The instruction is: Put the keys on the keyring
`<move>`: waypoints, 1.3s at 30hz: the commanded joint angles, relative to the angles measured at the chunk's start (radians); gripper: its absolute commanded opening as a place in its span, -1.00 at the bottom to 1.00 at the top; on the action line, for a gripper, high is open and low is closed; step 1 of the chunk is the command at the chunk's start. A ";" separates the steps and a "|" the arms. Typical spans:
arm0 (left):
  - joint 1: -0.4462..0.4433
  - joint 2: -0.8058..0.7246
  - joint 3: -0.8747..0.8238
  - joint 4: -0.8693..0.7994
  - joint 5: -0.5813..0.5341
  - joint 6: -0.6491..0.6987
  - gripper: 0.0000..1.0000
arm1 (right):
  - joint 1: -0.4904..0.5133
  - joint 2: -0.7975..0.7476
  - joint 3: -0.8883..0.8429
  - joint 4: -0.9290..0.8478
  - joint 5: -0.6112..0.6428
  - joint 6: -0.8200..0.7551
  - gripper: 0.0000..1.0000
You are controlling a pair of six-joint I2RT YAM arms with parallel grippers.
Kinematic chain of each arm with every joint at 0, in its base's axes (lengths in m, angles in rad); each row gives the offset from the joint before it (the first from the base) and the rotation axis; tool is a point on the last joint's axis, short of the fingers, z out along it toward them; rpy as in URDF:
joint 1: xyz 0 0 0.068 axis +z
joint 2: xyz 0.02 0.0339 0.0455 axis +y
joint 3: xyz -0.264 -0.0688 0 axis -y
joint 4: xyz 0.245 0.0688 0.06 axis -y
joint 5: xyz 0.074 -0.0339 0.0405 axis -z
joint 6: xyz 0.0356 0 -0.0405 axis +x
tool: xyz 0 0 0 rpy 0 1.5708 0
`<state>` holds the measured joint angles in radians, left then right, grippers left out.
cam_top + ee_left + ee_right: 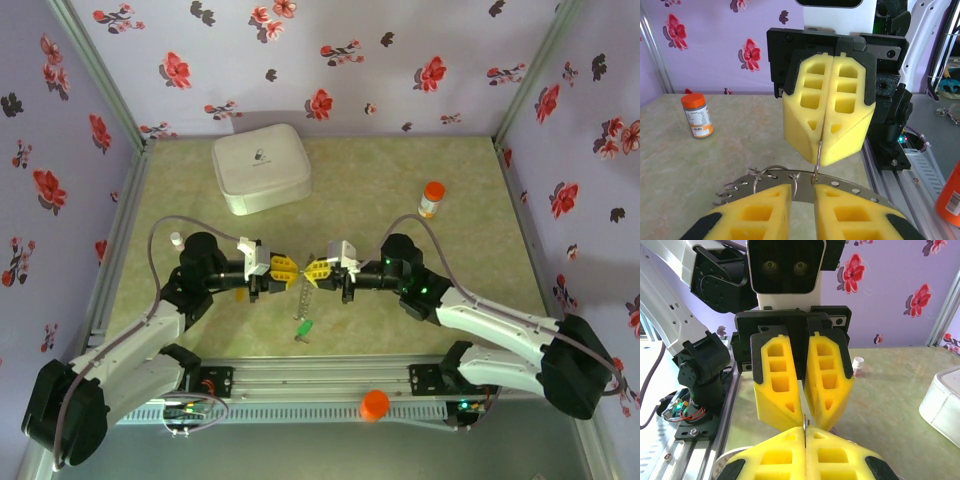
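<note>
The right jaws grip the flat toothed grey metal keyring (840, 183); the left jaws, slightly apart, could wrench it free if shut askew.

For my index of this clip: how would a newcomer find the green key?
Find the rail at the near edge of the table. Just beyond its middle lies the green key. Its head is bright green; the nearby cap on the rail is orange.

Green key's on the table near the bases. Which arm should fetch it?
Left, probably. The right gripper is shut on the keyring, holding it up; the left gripper has its fingers apart, seemingly free. The green key lies about midway between both.
</note>
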<state>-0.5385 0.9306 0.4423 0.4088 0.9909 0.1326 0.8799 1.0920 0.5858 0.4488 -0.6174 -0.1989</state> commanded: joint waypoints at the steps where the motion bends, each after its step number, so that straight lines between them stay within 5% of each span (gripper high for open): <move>1: -0.003 0.002 0.036 -0.023 0.029 0.003 -0.65 | 0.022 -0.002 0.048 0.044 0.016 -0.002 -1.00; 7: -0.002 -0.001 0.038 -0.019 0.031 0.000 -0.57 | 0.036 0.006 0.055 0.036 0.036 -0.010 -1.00; 24: -0.003 -0.011 0.062 0.107 0.027 -0.086 -1.00 | 0.050 0.000 0.064 -0.048 0.062 -0.056 -1.00; 26: -0.003 -0.023 0.076 0.116 -0.024 -0.138 -1.00 | 0.042 -0.039 0.058 -0.077 0.096 -0.066 -0.95; 27: -0.004 -0.038 0.079 0.098 -0.077 -0.154 -1.00 | 0.031 -0.065 0.052 -0.094 0.116 -0.065 -0.56; 29: -0.006 -0.075 0.080 0.029 -0.200 -0.148 -1.00 | 0.010 -0.127 0.027 -0.120 0.182 -0.055 -0.24; 35: -0.018 -0.156 0.100 -0.217 -0.351 0.008 -1.00 | -0.026 -0.258 -0.015 -0.332 0.322 -0.066 -0.22; 39: -0.058 -0.178 0.141 -0.368 -0.475 0.129 -1.00 | 0.022 -0.228 0.024 -0.495 0.556 -0.066 -0.48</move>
<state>-0.5739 0.7750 0.5308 0.1722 0.6388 0.1417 0.8726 0.8421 0.5877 0.1280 -0.2661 -0.2611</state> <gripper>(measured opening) 0.041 0.265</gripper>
